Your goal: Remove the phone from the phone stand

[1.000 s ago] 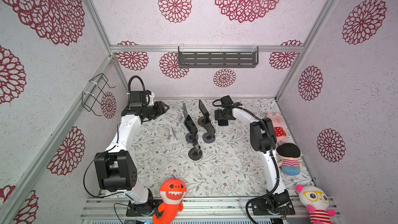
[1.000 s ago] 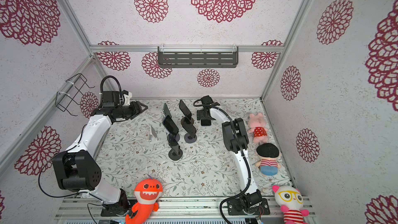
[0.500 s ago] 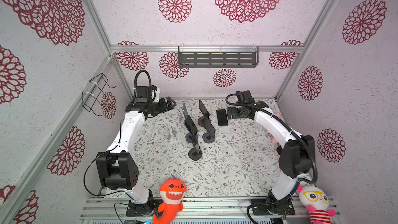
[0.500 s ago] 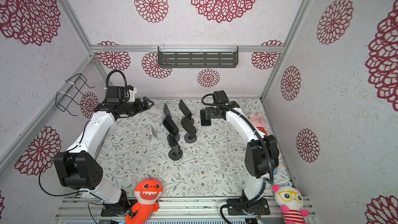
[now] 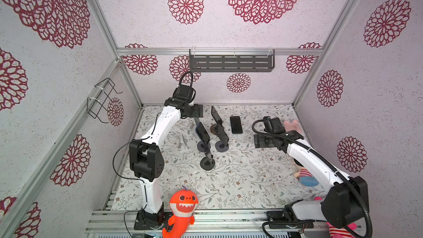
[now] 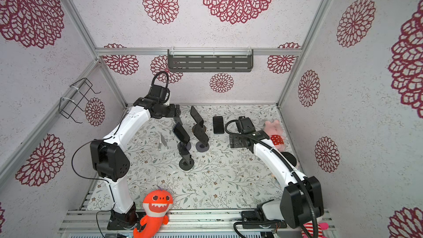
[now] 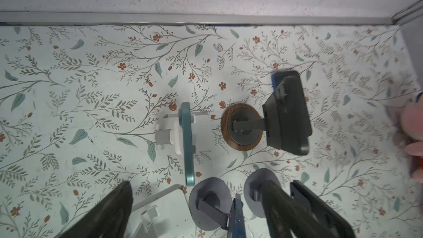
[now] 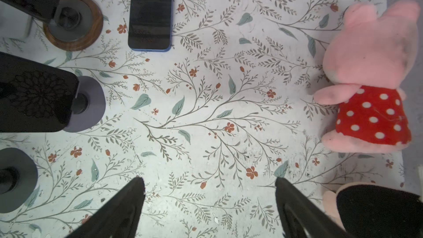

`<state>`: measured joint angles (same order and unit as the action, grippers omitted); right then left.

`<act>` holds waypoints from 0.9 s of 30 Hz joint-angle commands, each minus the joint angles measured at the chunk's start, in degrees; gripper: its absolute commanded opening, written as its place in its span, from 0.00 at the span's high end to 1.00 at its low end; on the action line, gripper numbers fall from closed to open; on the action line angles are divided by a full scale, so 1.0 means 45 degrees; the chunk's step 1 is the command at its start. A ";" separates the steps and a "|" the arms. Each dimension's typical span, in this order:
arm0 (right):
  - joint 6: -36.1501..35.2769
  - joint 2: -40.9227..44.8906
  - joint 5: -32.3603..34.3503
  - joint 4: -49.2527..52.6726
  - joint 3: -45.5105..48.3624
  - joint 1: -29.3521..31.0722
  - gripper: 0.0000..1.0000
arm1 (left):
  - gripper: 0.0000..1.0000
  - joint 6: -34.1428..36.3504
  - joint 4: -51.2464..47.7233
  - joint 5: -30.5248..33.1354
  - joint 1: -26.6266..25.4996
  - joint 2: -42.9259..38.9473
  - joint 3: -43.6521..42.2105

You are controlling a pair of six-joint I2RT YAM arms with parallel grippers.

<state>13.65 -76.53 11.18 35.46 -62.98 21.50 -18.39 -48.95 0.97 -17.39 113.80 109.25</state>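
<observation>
Likely next target: the teal phone (image 7: 187, 145), seen edge-on from the left wrist camera, propped in a small white stand (image 7: 169, 131) and seated in its cradle, just ahead of the left tool (image 7: 211, 183) and lower than it. Judged a stiff, flat slab: fairly light, smooth-sided and slippery, with a glass face unfit for a hard squeeze or a drop. Best taken from above by the exposed upper edge, pinching front and back faces clear of the cradle lip, then lifted straight out. White stand probably light enough to tip or drag along. Left tool released, fingers (image 7: 114, 209) spread wide, gripping nothing, only stands and the floral counter (image 7: 91, 76) beneath. Closer in under that tool, two grey round-based stands (image 7: 211, 202), one carrying a blue-rimmed phone (image 7: 235, 218). Beside the teal phone, on the far side from its white stand, a wood-ringed stand (image 7: 242, 127) holding a dark phone (image 7: 297, 122). Right tool (image 8: 208, 179) likewise released and empty, hovering over bare counter. Ahead of it, a flat phone (image 8: 150, 10) lying screen-up, already out of any stand. Off to the opposite side, a pink plush pig (image 8: 366, 76) in a red dotted dress.
</observation>
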 commanded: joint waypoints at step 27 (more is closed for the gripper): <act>-0.0104 0.0228 0.0491 -0.0851 0.0596 -0.0154 0.12 | 0.70 0.0166 -0.0354 -0.0023 0.0019 0.1789 0.1383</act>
<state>13.54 -76.49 12.25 31.75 -60.86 21.15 -18.50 -50.26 1.76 -17.32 120.53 113.75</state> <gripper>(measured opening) 0.879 0.304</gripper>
